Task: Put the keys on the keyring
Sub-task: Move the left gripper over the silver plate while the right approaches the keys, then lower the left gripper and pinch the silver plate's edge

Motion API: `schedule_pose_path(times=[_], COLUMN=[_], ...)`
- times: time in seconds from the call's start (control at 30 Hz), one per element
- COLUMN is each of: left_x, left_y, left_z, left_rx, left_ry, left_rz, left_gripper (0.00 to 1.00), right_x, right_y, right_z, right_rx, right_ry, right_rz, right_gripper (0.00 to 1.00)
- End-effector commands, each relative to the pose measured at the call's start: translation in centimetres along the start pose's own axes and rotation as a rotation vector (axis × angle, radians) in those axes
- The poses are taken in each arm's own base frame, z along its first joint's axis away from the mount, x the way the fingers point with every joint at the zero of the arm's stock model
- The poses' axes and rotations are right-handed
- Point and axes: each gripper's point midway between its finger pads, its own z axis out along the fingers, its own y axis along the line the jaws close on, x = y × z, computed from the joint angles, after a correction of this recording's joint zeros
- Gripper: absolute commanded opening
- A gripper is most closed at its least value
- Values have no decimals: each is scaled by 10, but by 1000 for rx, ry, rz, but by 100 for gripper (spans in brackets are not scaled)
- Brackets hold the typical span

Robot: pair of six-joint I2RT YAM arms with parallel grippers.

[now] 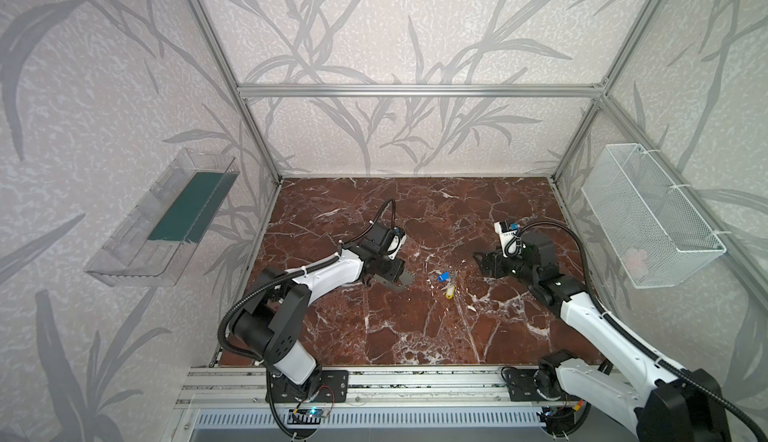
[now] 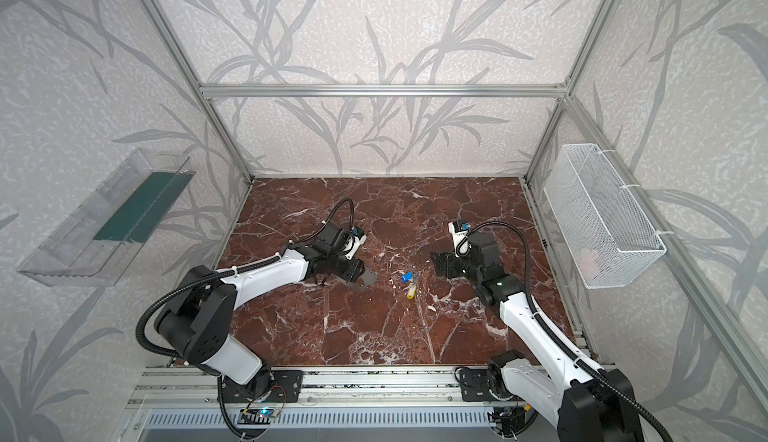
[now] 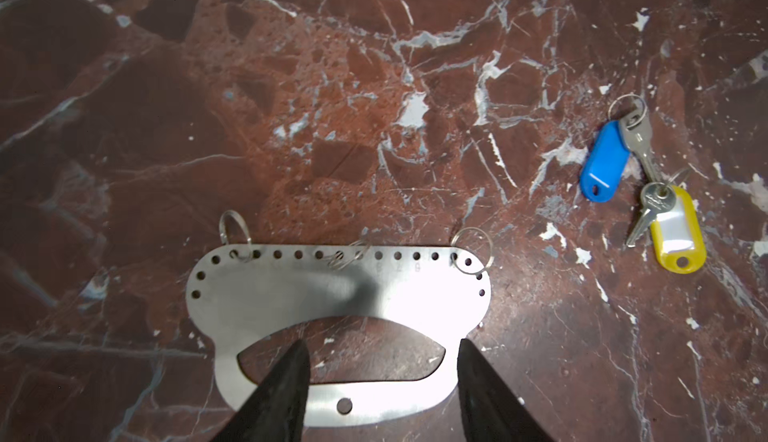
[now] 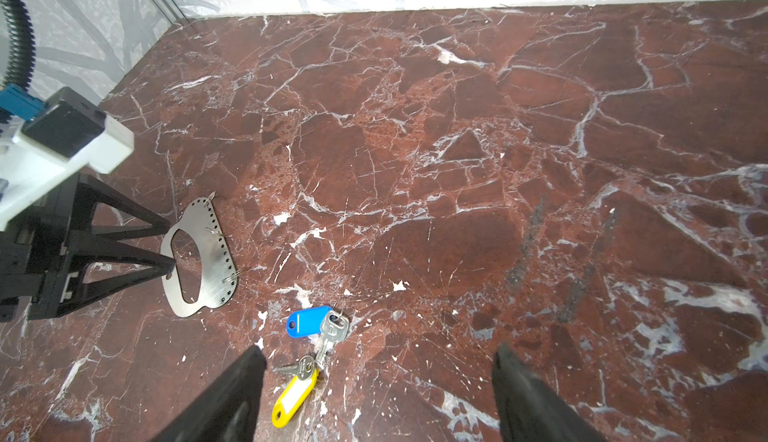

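Keys (image 4: 332,329), blue- and yellow-tagged: lay together on bench (image 4: 457,169), near flat keyring (image 3: 291,294). Left end effector (image 3: 380,344): was part open, astride keyring's rim at the cut-out. Right end effector (image 4: 378,373): wide open, empty, near keys.

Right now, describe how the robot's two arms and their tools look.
The left arm and right arm have white shells between black joints. A ribbed black hose runs along each. The left tool and right tool have black tapering fingers. A white-mounted black camera with a blue plug sits on each wrist.
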Motion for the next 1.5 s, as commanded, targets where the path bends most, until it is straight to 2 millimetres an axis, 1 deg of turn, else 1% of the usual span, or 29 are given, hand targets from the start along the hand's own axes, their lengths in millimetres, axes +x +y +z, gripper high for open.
schedule_pose_path(times=[0.0, 0.13, 0.2, 0.4, 0.57, 0.67, 0.83, 1.13, 1.33, 1.47], left_x=[-10, -11, -12, -23, -28, -26, -20, -16, -16, -19], left_y=[-6, 0, 5, 12, 17, 18, 14, 16, 19, 20], left_z=[7, 16, 19, 23, 26, 30, 35, 39, 41, 41], left_rx=[35, 10, -17, -59, -83, -78, -45, -46, -56, -62], left_ry=[-13, 9, 18, 11, 14, 36, 80, 106, 119, 113], left_rz=[102, 139, 148, 173, 171, 164, 155, 138, 126, 119], left_gripper=[56, 51, 51, 50, 46, 44, 40, 35, 30, 26], right_x=[-6, -8, -7, -9, -10, -11, -11, -11, -12, -12], right_y=[1, 0, -1, -1, -2, -2, -2, -3, -3, -3], right_z=[-9, -13, -14, -17, -18, -19, -17, -15, -14, -14], right_rx=[15, 25, 29, 35, 42, 43, 44, 44, 44, 46], right_ry=[-15, -25, -27, -31, -33, -34, -32, -27, -28, -28], right_rz=[-17, -20, -21, -21, -25, -27, -30, -32, -34, -34], right_gripper=[84, 84, 84, 84, 84, 84, 84, 84, 84, 84])
